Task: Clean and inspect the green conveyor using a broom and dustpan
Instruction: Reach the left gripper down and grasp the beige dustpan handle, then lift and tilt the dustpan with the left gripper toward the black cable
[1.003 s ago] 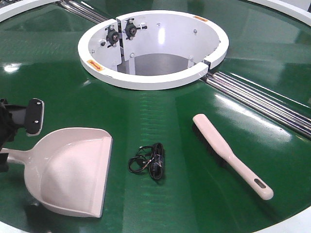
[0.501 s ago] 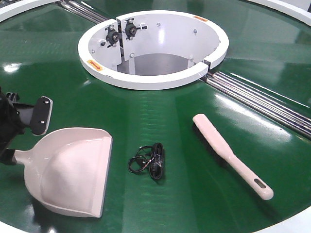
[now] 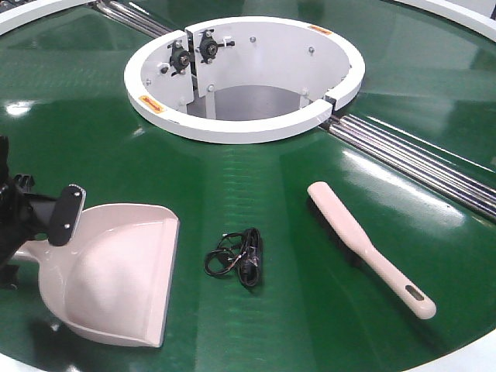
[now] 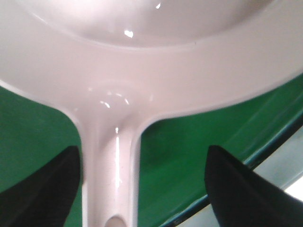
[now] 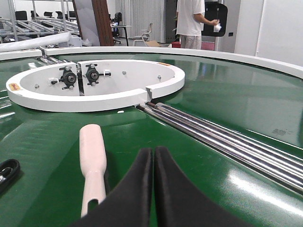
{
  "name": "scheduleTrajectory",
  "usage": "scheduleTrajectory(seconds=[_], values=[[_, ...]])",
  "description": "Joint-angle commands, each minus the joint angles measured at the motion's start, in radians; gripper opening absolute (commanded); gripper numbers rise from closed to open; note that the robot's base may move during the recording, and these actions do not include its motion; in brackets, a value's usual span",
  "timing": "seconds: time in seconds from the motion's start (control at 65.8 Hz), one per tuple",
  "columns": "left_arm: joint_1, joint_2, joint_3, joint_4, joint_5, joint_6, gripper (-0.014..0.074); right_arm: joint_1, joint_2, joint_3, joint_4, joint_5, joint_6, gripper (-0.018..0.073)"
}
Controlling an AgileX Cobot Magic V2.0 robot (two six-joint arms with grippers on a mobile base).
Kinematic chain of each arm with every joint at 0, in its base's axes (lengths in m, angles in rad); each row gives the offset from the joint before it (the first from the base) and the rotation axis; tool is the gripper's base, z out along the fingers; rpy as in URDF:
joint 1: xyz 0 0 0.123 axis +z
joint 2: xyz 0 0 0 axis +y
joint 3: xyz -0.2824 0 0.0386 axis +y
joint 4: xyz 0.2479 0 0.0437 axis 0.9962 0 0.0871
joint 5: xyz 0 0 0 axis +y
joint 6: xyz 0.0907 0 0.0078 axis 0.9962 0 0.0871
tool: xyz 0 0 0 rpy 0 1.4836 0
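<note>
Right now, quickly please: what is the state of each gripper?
Left gripper: open, one finger on each side of the dustpan handle, not clamped.
Right gripper: shut, holding nothing.

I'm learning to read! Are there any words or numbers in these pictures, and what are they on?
Nothing here can be read.
Orange stickers on the white ring: too small to read.
Green conveyor: no print shows, only glare.
Broom and dustpan: no marks show.
</note>
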Motion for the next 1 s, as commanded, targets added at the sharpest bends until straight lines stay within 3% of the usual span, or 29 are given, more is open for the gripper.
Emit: scheduleTrajectory(seconds=[0.0,0.304,0.592,0.775,0.987], values=[[-0.005,-0.035,-0.012,0.022,-0.057,-0.003,0.0523,-0.006,-0.01,0.004,-0.002,-0.075,-0.011,-0.0009],[-0.005,-0.035,-0.012,-0.005,-0.183,-0.003,0.0523,-0.006,-0.01,0.004,-0.002,-0.075,-0.011,-0.0009],[-0.004,-0.005,-0.012,-0.003,-0.137,-0.001,0.0523,-0.007,-0.01,0.004,-0.002,-0.075,-0.011,-0.0009],[-0.004,0.03,-0.012,-0.003,-0.126,-0.001,0.0519,-0.067,-0.01,0.004,-0.002,-0.075,-0.011,-0.0009],[-0.004,0.049,-0.012,0.001,-0.114,-0.001,0.0382,-0.111,-0.01,0.004,-0.002,-0.075,-0.011,-0.0009]])
